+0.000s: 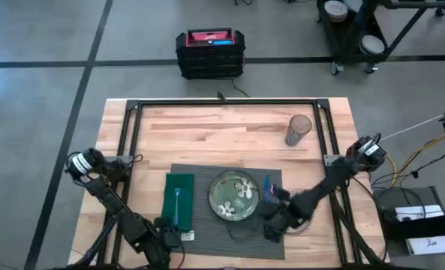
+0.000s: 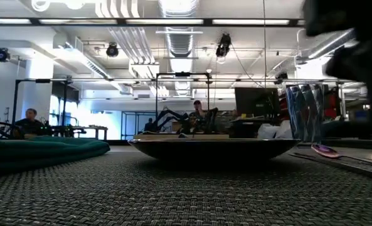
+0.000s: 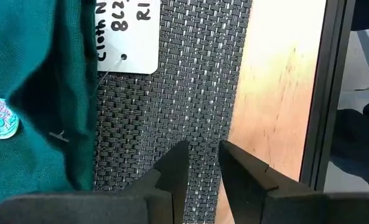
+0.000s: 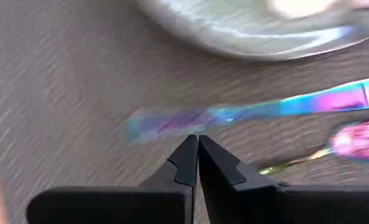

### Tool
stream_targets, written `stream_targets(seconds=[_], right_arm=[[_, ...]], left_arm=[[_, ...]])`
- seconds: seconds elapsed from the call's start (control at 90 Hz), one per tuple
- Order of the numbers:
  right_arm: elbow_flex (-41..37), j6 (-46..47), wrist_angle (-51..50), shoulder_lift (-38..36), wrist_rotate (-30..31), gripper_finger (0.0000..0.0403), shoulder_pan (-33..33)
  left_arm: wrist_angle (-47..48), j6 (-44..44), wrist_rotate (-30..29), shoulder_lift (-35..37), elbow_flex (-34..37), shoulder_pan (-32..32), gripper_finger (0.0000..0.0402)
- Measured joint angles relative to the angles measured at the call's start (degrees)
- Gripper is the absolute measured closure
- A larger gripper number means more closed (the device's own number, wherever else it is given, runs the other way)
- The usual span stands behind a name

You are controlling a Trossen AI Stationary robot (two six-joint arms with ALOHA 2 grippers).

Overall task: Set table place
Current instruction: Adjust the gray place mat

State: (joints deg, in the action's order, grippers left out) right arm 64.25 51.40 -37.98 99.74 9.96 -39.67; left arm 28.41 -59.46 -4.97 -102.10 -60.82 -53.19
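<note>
Light-wood planks of the table (image 1: pixel 230 124) are carrying a dark grey ribbed placemat (image 1: pixel 199 176) near the front edge. On the placemat's left part a dark green napkin (image 1: pixel 178 196) is lying with a fork (image 1: pixel 178 201) on top. Beside it, at the middle, a green patterned plate (image 1: pixel 234 196) is sitting. 1 clear glass (image 1: pixel 298 130) is standing on bare wood, well apart toward the far right.

Left gripper (image 3: pixel 201 163) is hovering over the placemat's front left edge beside the napkin's white tag (image 3: pixel 127 37), its fingers parted by a narrow gap and holding nothing. Right gripper (image 4: pixel 198 146) is hanging low over the placemat just right of the plate, fingertips pressed together and empty, next to iridescent cutlery (image 4: pixel 246 112) lying on the mat.
</note>
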Motion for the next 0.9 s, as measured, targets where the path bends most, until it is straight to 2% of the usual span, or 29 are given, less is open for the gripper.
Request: stream_targets(seconds=[0.144, 0.267, 0.422, 0.722, 0.9], right_arm=[[-2.58, 4.09, 10.94, 0.73, -1.00, 0.0403, -6.34], [-3.28, 7.44, 14.59, 3.95, 0.41, 0.0403, -8.82], [-2.71, 7.50, 14.65, 7.01, 1.09, 0.0403, -9.17], [-2.80, 6.54, 6.88, 5.67, 2.47, 0.0403, -8.20], [-2.84, 7.17, 7.94, 5.62, 2.25, 0.0403, -8.33]], left_arm=[[-0.89, 0.36, 0.00, 0.00, -0.29, 0.04, 0.0326], [-2.46, 0.41, -0.26, -0.21, 0.29, 0.04, 0.0326], [-3.44, 0.17, -0.55, -1.81, 0.57, 0.04, 0.0326], [-6.12, -3.31, 0.07, -2.93, 0.44, -0.07, 0.0326], [-5.84, -3.80, 0.11, -2.75, 0.46, -0.28, 0.0326]])
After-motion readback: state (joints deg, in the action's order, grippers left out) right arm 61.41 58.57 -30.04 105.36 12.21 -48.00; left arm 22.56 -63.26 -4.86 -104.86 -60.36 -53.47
